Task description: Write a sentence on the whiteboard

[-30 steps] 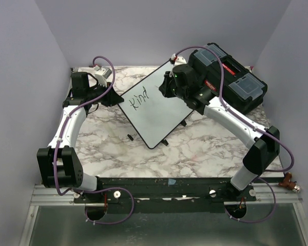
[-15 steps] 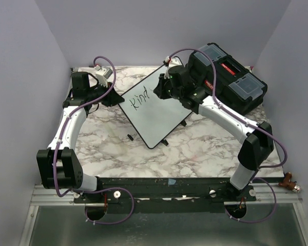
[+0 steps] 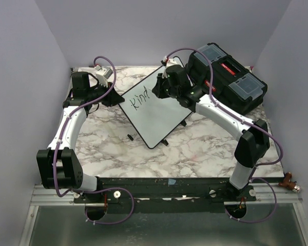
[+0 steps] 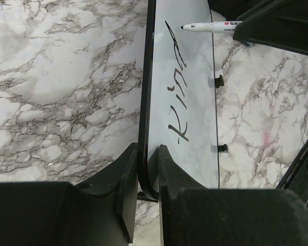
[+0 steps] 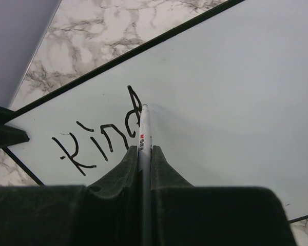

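Marble table (image 3: pixel 195 148), mid-board: the left gripper (image 4: pixel 145 159) pinches the whiteboard (image 3: pixel 159 118) at its 9 o'clock corner. The right gripper (image 5: pixel 142 151) clasps a pen (image 5: pixel 143 128), its tip just past the lettering (image 3: pixel 139 97) "kind". Light, even pressure suits the next letters. Blank board lies open toward 2 o'clock, short of the toolbox (image 3: pixel 231 82).

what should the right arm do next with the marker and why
Probably slide the marker tip just past the d and start the next letter. The whiteboard shows only the lettering "kind", the right gripper holds the marker tip beside the d, and the left gripper clamps the board's edge.
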Controlling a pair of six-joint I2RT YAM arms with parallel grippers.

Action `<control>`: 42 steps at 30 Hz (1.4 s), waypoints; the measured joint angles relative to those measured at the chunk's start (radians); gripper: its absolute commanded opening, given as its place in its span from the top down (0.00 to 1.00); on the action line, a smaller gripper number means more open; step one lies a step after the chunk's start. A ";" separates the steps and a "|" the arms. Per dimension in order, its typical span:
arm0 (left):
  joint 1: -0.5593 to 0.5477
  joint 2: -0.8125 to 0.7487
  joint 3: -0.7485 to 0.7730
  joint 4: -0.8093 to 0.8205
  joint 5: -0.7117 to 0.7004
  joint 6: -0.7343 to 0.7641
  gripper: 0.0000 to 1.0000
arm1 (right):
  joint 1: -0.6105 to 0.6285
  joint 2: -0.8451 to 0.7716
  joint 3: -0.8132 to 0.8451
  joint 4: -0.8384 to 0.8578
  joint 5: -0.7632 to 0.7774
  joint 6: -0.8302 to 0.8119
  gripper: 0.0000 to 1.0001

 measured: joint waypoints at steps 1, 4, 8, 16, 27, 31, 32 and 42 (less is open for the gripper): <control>-0.001 0.000 0.000 0.000 0.000 0.000 1.00 | 0.000 0.003 0.005 0.000 0.000 0.000 0.99; -0.003 0.000 0.000 0.000 0.000 0.000 1.00 | 0.000 0.010 0.016 0.000 0.003 0.000 0.99; -0.004 0.000 0.000 0.000 0.000 0.000 1.00 | 0.000 0.019 0.019 0.000 0.008 0.000 0.99; -0.005 -0.001 0.000 0.000 -0.001 0.001 1.00 | 0.000 0.033 0.019 -0.001 0.012 0.000 0.99; -0.005 -0.001 0.000 -0.009 -0.007 -0.001 1.00 | -0.002 0.011 -0.059 0.014 0.011 0.004 0.99; -0.005 -0.001 0.000 -0.009 -0.007 -0.001 1.00 | -0.005 -0.003 -0.082 0.016 0.010 0.014 0.99; -0.005 -0.001 0.000 -0.009 -0.007 -0.001 1.00 | -0.005 -0.003 -0.082 0.017 0.010 0.017 0.99; -0.005 -0.001 0.000 -0.009 -0.007 0.000 1.00 | -0.005 -0.003 -0.073 0.007 0.010 0.026 0.99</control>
